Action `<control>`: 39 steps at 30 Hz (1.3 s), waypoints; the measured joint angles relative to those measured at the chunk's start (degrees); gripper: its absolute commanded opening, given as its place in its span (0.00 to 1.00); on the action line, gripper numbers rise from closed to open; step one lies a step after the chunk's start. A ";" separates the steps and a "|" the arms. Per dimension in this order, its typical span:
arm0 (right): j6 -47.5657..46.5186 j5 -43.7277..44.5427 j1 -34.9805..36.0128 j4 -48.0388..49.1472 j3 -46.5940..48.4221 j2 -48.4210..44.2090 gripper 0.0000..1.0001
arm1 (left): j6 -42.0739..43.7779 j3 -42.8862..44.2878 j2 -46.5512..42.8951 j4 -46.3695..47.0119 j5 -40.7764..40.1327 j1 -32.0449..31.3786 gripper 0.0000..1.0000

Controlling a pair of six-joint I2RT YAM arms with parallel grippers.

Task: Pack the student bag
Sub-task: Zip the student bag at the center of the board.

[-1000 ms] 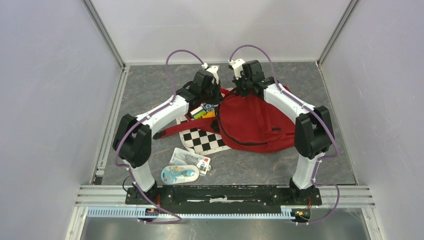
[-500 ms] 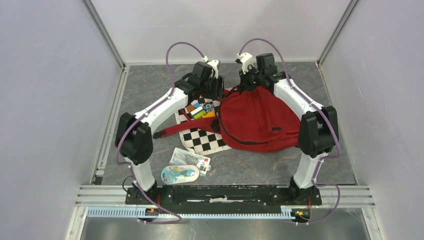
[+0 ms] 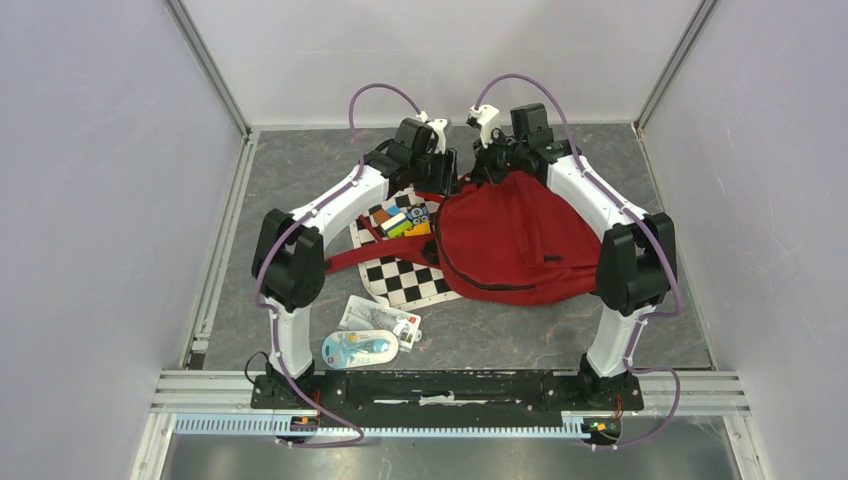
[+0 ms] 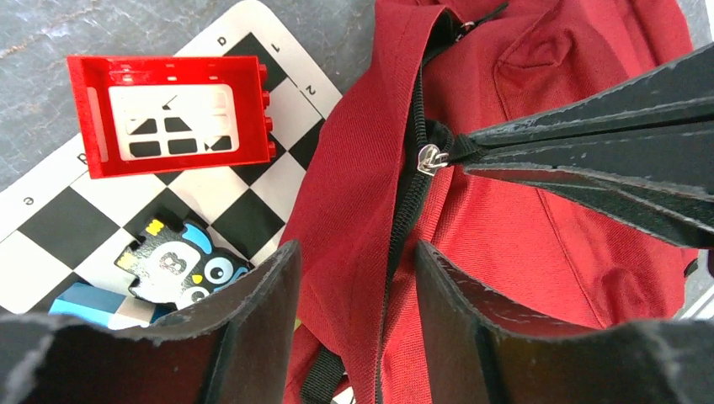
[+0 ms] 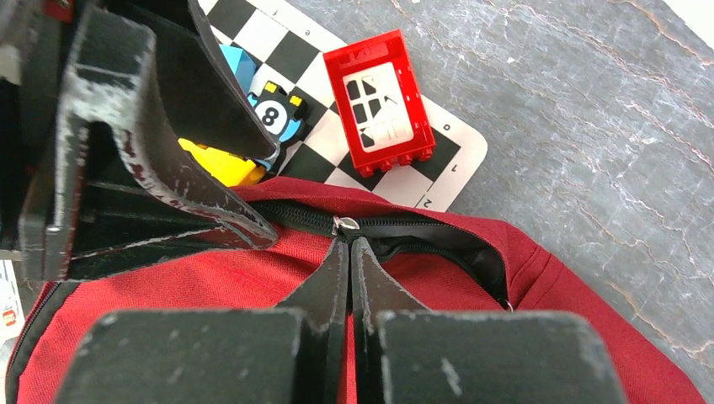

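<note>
The student bag (image 3: 515, 240), a red backpack, lies right of centre with its top toward the back wall. My right gripper (image 5: 349, 244) is shut at the bag's top edge, its tips pinching the zipper pull (image 5: 345, 225). Right of the pull the black zipper (image 5: 446, 240) gapes a little. My left gripper (image 4: 355, 252) stands open just beside it, its jaws astride the closed zipper seam (image 4: 404, 219) with red fabric between them, not pinched. From above, both grippers meet at the bag's far left corner, the left gripper (image 3: 445, 185) beside the right gripper (image 3: 490, 165).
A chequered chess mat (image 3: 405, 280) lies partly under the bag's left side, carrying a red window brick (image 4: 173, 114), a penguin piece (image 4: 181, 265) and other small toys (image 3: 405, 220). A red strap (image 3: 350, 260) trails left. A flat packet (image 3: 380, 318) and a blue blister pack (image 3: 360, 350) lie near the front.
My left gripper has opened and shifted right toward the bag's zipper. Earlier the right gripper pulled the bag's top back and up a little, then held still.
</note>
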 measured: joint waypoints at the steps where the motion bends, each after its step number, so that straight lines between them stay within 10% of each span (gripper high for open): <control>1: 0.07 -0.17 0.00 -0.02 0.00 0.00 0.00 | 0.00 -0.26 0.00 0.09 0.20 0.00 0.56; 11: 0.00 -0.94 2.21 -0.81 0.00 0.00 0.00 | -0.09 -3.50 -0.04 1.22 0.85 0.00 0.17; 33: -0.52 1.90 6.56 -3.15 0.02 0.04 0.00 | -0.15 -7.76 -2.64 3.87 0.44 0.02 0.02; 39: 1.88 15.91 7.37 -3.37 0.66 0.04 0.00 | -0.15 -9.20 -3.43 4.79 -0.33 0.02 0.02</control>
